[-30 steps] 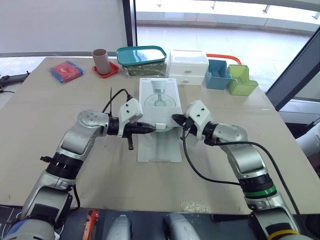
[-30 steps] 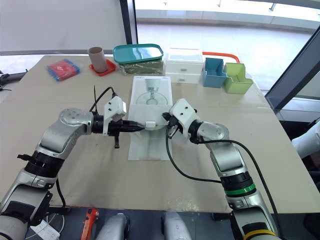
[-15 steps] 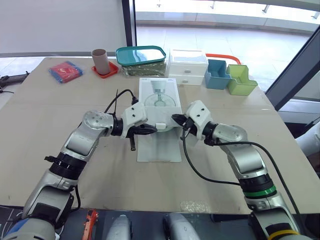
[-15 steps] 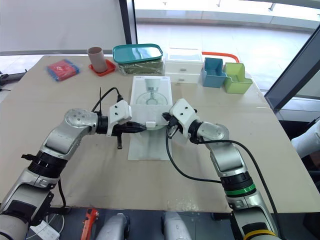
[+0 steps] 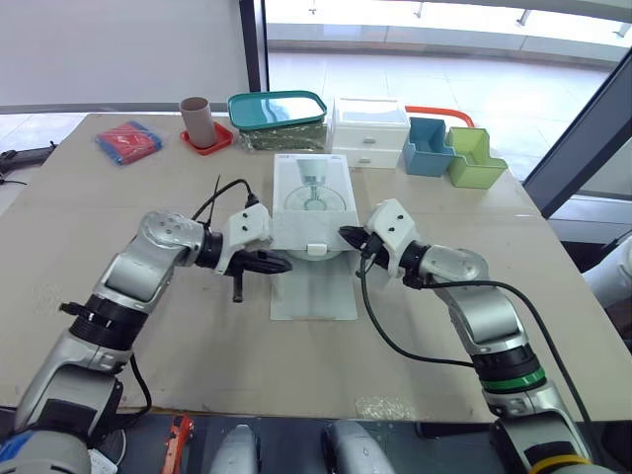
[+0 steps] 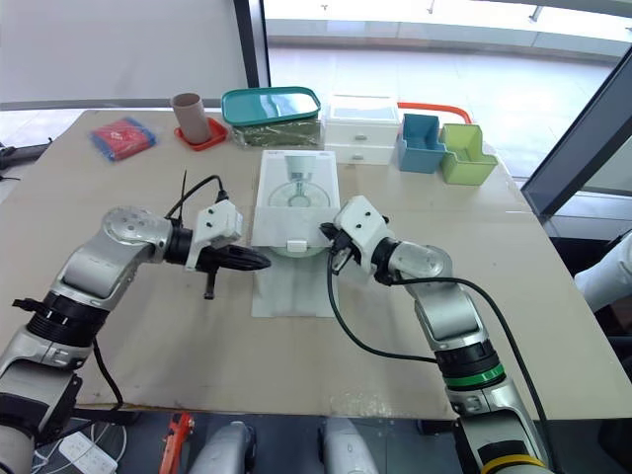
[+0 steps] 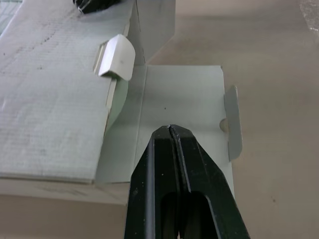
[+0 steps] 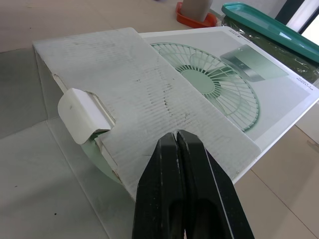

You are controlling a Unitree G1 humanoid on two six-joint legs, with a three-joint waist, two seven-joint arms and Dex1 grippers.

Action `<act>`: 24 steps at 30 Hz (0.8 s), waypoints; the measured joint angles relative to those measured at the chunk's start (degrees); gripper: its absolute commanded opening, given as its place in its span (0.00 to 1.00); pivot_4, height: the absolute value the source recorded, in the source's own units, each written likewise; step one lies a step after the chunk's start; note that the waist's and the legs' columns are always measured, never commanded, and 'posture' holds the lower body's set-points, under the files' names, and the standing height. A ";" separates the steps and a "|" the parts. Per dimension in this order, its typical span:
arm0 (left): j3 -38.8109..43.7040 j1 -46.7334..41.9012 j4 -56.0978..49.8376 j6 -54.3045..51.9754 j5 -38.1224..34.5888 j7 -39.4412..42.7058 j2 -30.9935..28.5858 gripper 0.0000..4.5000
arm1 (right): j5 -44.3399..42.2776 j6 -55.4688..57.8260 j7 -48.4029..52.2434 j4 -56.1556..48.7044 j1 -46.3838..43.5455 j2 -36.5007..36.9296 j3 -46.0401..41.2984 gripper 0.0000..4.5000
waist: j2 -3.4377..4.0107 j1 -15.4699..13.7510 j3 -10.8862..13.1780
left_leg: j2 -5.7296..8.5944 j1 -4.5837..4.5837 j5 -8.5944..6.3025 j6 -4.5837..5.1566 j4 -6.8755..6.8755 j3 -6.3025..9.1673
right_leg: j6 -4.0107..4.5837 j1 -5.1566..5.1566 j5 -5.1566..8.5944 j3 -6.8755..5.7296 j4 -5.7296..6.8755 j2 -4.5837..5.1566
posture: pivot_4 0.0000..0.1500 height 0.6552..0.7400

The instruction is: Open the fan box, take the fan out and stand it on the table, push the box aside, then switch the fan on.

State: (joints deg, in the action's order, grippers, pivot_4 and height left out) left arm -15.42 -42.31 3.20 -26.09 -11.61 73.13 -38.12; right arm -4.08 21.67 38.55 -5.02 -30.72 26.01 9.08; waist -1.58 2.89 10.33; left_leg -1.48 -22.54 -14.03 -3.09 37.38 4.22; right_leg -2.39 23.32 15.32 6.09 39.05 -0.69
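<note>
Fan box (image 5: 312, 197), frame centre: fan picture printed on lid, lettering unreadable. My left tool (image 5: 279, 264) clenched, empty, over the open flap (image 5: 314, 291); right tool (image 5: 345, 235) likewise, at box corner.

The fan box (image 8: 149, 84) is matt white cardboard, scuffed along its side; the table (image 5: 247, 365) under it looks smooth and matt.

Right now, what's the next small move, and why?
Probably open the left pincer and ease it into the box's open end: the flap lies flat on the table, the fan sits inside, and this pincer and the right pincer are shut, empty.
</note>
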 measured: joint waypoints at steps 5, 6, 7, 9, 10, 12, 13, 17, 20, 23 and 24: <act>-0.28 -0.02 -0.03 -1.49 0.41 2.72 -3.88 0.00 | 0.00 -0.28 0.02 0.03 -0.01 -0.16 0.09 0.01 | 0.01 0.06 0.01 | -0.01 -0.01 0.00 0.00 -0.01 0.00 | 0.01 0.02 0.01 0.00 0.00 -0.01 | 1.00 1.00; -0.28 -0.02 0.23 -1.59 0.52 3.01 -4.48 0.00 | 0.00 -0.32 0.05 0.05 -0.01 -0.16 0.10 0.01 | 0.01 0.08 0.01 | -0.01 0.00 0.00 0.01 -0.01 0.00 | 0.01 0.02 0.01 0.00 0.00 -0.01 | 1.00 1.00; -0.29 -0.02 0.64 -1.74 1.04 3.38 -5.35 0.00 | 0.00 -0.36 0.07 0.07 -0.01 -0.16 0.14 0.01 | 0.01 0.08 0.01 | -0.01 -0.01 0.00 0.01 -0.01 0.00 | 0.01 0.02 0.02 -0.01 0.00 -0.01 | 1.00 1.00; -0.30 -0.02 1.46 -1.64 1.79 3.25 -5.63 0.00 | 0.00 -0.45 0.07 0.12 -0.01 -0.18 0.23 0.01 | 0.01 0.07 0.01 | -0.01 -0.01 0.00 0.01 -0.01 0.00 | 0.01 0.02 0.02 -0.01 0.00 -0.01 | 1.00 1.00; -0.31 -0.02 1.82 -1.54 2.09 3.07 -5.60 0.00 | 0.00 -0.47 0.06 0.14 -0.02 -0.22 0.26 0.01 | 0.01 0.06 0.01 | -0.01 -0.01 0.00 0.01 -0.01 0.00 | 0.01 0.02 0.02 -0.01 0.00 -0.01 | 1.00 1.00; -0.35 -0.06 3.38 -1.08 3.33 1.80 -5.40 0.00 | 0.00 -0.54 0.05 0.20 -0.03 -0.27 0.29 0.01 | 0.01 0.05 0.01 | -0.01 -0.01 0.00 0.01 -0.01 0.00 | 0.01 0.02 0.02 -0.01 0.00 -0.01 | 1.00 1.00; -0.35 -0.13 4.49 -0.75 3.94 0.78 -5.03 0.00 | 0.01 -0.59 0.04 0.22 -0.04 -0.29 0.29 0.01 | 0.01 0.05 0.01 | -0.01 -0.01 0.00 0.01 -0.01 0.00 | 0.01 0.02 0.02 -0.01 0.00 -0.01 | 1.00 1.00; 1.02 -0.84 8.55 -0.12 4.42 -5.55 -0.32 0.00 | 0.01 -0.61 0.05 0.26 -0.07 -0.39 0.35 0.01 | 0.00 -0.04 0.01 | 0.00 -0.02 0.00 0.01 0.01 0.00 | 0.01 0.02 0.01 -0.01 0.00 0.01 | 1.00 1.00; 2.74 -0.84 9.32 -0.62 3.79 -8.01 1.40 0.00 | 0.01 -0.62 0.04 0.26 -0.07 -0.33 0.33 0.01 | 0.00 0.03 0.01 | -0.04 -0.02 -0.01 0.02 0.00 0.00 | 0.02 0.03 0.01 -0.02 0.00 -0.01 | 1.00 1.00; 5.39 -0.42 8.73 -3.91 1.37 -9.89 3.05 0.00 | 0.02 -0.59 0.04 0.26 -0.07 -0.24 0.31 0.01 | 0.00 0.02 0.01 | -0.03 -0.02 -0.01 0.02 0.00 0.00 | 0.02 0.02 0.01 -0.02 0.00 0.00 | 1.00 1.00; 5.58 -0.14 8.47 -4.58 1.00 -10.17 3.24 0.00 | 0.02 -0.58 0.04 0.26 -0.07 -0.23 0.31 0.01 | 0.00 0.02 0.01 | -0.02 -0.02 -0.01 0.02 0.00 0.00 | 0.02 0.02 0.01 -0.02 0.00 0.00 | 1.00 1.00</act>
State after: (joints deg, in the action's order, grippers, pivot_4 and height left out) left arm -9.84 -42.45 11.66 -30.67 -10.60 62.96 -34.89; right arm -4.06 21.09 38.59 -4.76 -30.79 25.79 9.39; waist -1.57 2.92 10.34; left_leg -1.51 -22.56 -14.04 -3.07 37.38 4.23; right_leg -2.37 23.34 15.33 6.07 39.05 -0.69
